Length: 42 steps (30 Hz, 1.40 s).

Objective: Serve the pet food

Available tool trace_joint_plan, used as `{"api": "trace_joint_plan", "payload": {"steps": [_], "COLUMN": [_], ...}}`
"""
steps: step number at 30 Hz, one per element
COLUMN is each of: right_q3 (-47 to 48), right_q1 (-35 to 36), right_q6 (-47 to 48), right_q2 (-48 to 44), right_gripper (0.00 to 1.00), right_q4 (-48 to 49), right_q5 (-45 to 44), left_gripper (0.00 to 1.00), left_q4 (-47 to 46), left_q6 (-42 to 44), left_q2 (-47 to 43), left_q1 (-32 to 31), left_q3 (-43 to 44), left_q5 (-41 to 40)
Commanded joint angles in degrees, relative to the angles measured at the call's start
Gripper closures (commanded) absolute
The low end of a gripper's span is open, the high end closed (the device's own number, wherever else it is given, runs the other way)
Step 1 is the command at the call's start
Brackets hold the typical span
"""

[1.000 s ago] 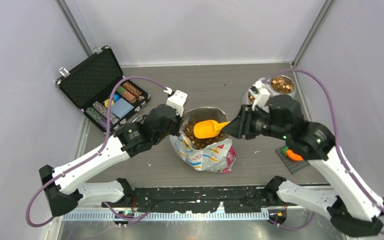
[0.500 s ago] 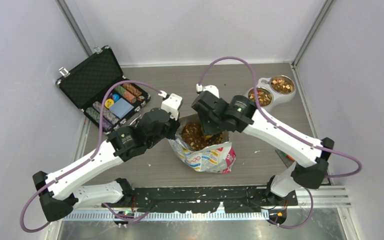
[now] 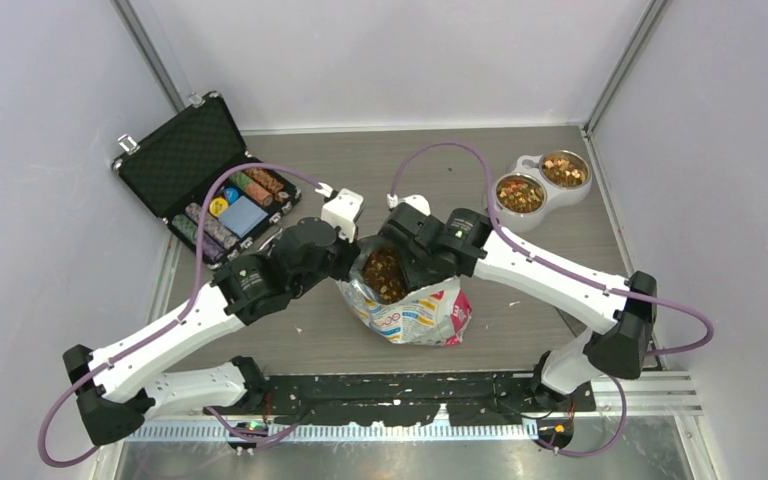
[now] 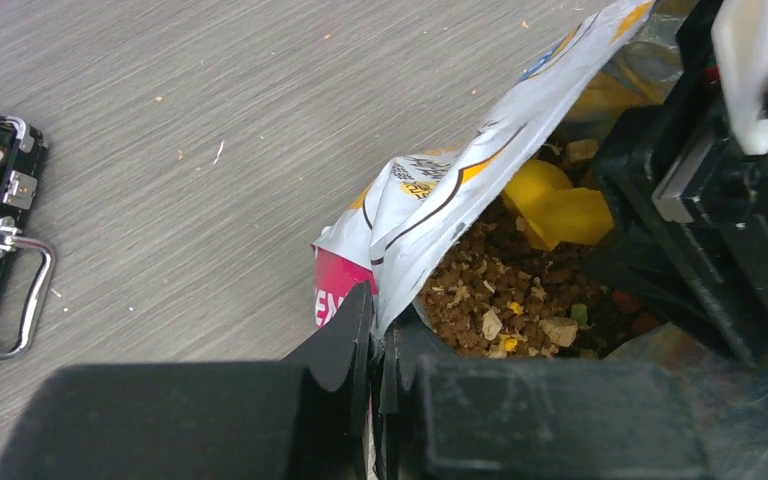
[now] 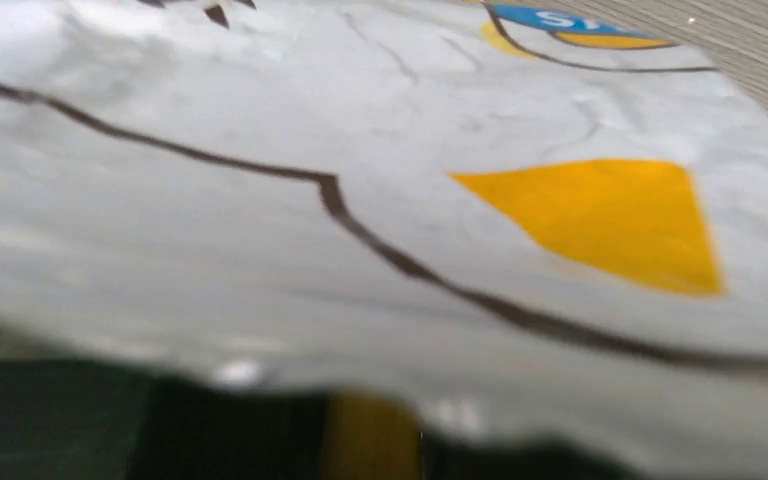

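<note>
The pet food (image 3: 385, 276) fills the open white, yellow and pink foil bag (image 3: 418, 312) at the table's middle; it also shows in the left wrist view (image 4: 520, 300). My left gripper (image 4: 378, 325) is shut on the bag's left rim (image 4: 430, 205) and holds it up. My right gripper (image 3: 412, 268) reaches down into the bag's mouth, shut on a yellow scoop (image 4: 555, 205) that rests on the kibble. In the right wrist view only the blurred foil (image 5: 380, 180) and a bit of the scoop (image 5: 375, 440) show. A double bowl (image 3: 505, 208) at the back right holds kibble.
An open black case (image 3: 180, 150) of striped poker chips (image 3: 260, 185) lies at the back left; its handle (image 4: 25, 290) shows in the left wrist view. White walls close in the table on three sides. A purple cable (image 3: 450, 150) arches over each of my arms.
My right arm has swung left from beside the bag and lowered the scoop into the bag, uncovering the bowls. My left gripper stays on the bag's rim.
</note>
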State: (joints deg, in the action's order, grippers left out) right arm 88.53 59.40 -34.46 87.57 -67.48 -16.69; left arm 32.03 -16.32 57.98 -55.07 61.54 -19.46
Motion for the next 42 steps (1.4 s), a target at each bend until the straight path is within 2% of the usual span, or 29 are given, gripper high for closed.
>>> {"api": "trace_joint_plan", "payload": {"steps": [1, 5, 11, 15, 22, 27, 33, 40, 42], "right_q3": [-8.3, -17.62, -30.59, -33.18, -34.55, -35.4, -33.2, -26.78, -24.93], "right_q1": [-0.6, -2.24, -5.45, -6.95, -8.06, -8.55, -8.68, -8.44, -7.83], "right_q6": [-0.88, -5.54, -12.54, -14.52, -16.5, -17.58, -17.57, -15.14, -14.46], "right_q2": [-2.23, -8.84, -22.35, -30.12, -38.01, -44.04, -45.55, -34.09, -32.41], "right_gripper": [0.95, 0.95, 0.95, 0.95, 0.95, 0.95, 0.95, 0.95, 0.95], "right_q4": [16.62, 30.68, 43.91, 45.49, 46.04, 44.82, 42.03, 43.13, 42.71], "right_q5": [12.37, 19.4, 20.7, 18.77, 16.99, 11.01, 7.99, 13.77, 12.86], "left_gripper": [1.0, 1.0, 1.0, 1.0, 1.0, 1.0, 1.0, 1.0, 1.0], "left_q4": [-8.08, -8.25, -8.21, -8.07, -7.93, -7.79, -7.99, -7.63, -7.55], "left_q6": [-0.37, -0.73, -0.72, -0.79, -0.12, 0.38, 0.32, -0.16, -0.12], "left_q2": [-2.59, -1.97, -1.29, -1.06, -0.69, -0.1, 0.72, 2.22, 2.41], "left_q1": [-0.04, -0.04, -0.04, -0.04, -0.04, -0.04, -0.04, -0.13, -0.13], "left_q3": [1.79, 1.81, 2.1, 2.12, 2.53, 2.81, 3.51, 5.23, 5.3], "left_q5": [0.14, 0.43, 0.48, 0.14, -0.66, -0.84, 0.26, 4.43, 4.28]}}
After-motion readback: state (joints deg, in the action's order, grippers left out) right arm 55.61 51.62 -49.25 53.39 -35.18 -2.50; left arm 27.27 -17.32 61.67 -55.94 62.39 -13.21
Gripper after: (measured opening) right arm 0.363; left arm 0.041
